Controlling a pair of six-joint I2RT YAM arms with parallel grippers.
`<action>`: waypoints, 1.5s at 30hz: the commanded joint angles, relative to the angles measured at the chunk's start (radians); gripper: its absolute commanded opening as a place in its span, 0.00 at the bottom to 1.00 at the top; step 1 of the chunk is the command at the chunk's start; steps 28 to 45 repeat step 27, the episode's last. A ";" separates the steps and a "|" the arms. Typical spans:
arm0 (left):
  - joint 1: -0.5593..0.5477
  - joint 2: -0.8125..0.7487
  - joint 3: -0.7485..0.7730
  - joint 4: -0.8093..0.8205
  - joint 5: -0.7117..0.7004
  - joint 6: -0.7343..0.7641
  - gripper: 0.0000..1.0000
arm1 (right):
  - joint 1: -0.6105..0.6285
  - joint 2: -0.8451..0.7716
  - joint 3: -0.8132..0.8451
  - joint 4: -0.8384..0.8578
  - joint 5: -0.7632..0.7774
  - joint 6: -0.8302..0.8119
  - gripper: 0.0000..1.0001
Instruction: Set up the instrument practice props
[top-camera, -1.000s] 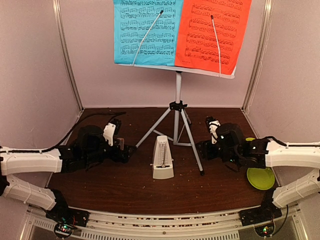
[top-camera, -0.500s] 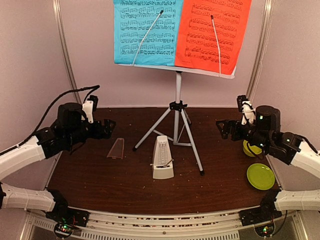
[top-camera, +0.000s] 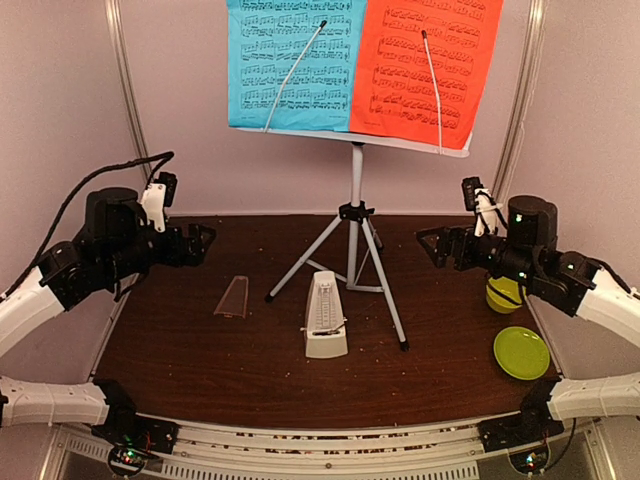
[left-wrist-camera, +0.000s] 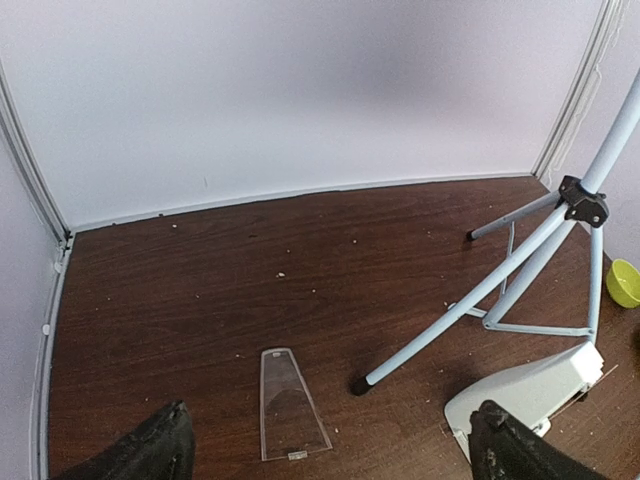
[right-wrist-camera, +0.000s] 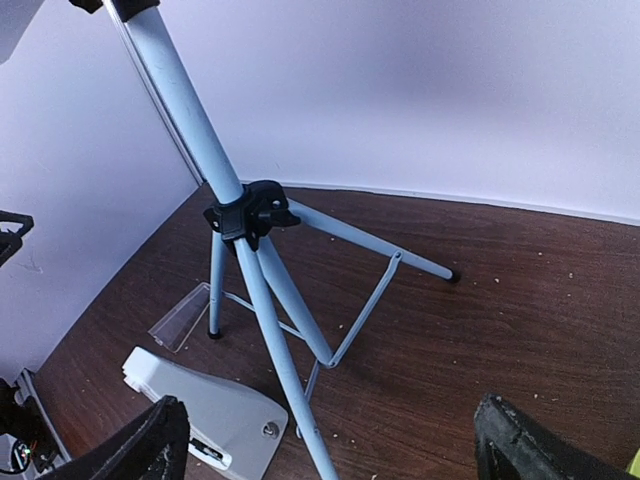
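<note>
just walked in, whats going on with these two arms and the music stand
Neither arm is holding anything right now. The left gripper and right gripper hover above the table, one on each side of the music stand, both with jaws open and empty. The stand is upright with a blue sheet and a red-orange sheet on its desk. The metronome sits in front of the tripod, and a clear cover lies flat to its left, apart from it.
</note>
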 joint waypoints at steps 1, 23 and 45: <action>-0.001 -0.024 -0.026 0.004 0.048 0.013 0.98 | 0.036 -0.011 -0.047 0.130 -0.034 0.064 1.00; -0.047 0.094 -0.139 0.056 -0.018 -0.111 0.98 | 0.115 0.021 -0.224 0.250 0.056 0.121 1.00; -0.047 0.099 -0.124 0.043 -0.032 -0.111 0.98 | 0.116 0.022 -0.221 0.252 0.056 0.118 1.00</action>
